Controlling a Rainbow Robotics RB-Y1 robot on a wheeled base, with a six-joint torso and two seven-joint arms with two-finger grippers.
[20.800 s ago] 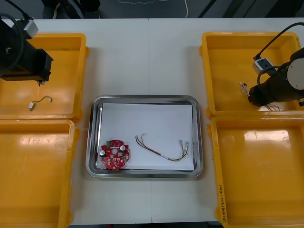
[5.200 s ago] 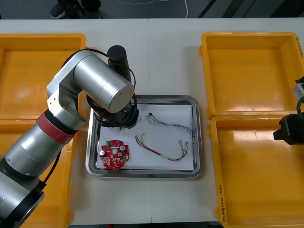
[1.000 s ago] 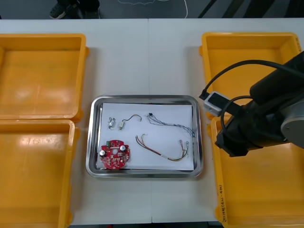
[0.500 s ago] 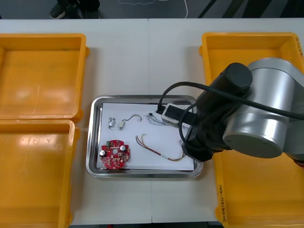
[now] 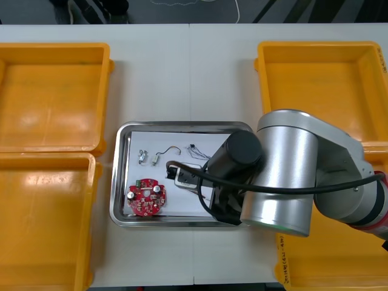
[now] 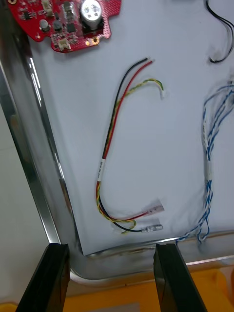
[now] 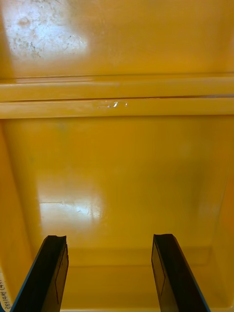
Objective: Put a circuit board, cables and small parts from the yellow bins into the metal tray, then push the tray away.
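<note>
The metal tray (image 5: 182, 125), white inside, sits at the table's middle. In it lie a round red circuit board (image 5: 145, 200), small metal parts (image 5: 143, 156) and a short black cable (image 5: 167, 150). My right arm (image 5: 285, 176) reaches over the tray's right half and hides the cables there. In the right wrist view my right gripper (image 6: 111, 278) is open above the tray's rim (image 6: 34, 161), with the red and yellow cable (image 6: 114, 141), the blue and white cable (image 6: 209, 170) and the circuit board (image 6: 68, 22) beyond its fingers. My left gripper (image 7: 109, 273) is open over a bare yellow bin floor (image 7: 117, 170).
Two yellow bins stand on the left, one far (image 5: 54, 97) and one near (image 5: 45, 218). Two more stand on the right, a far one (image 5: 315, 85) and a near one (image 5: 339, 260) partly under my right arm. Bare table lies beyond the tray.
My right arm has swung left from over the right-hand bins to above the tray, now covering the cables on its right half. Two more cables and small metal parts have been added to the tray.
</note>
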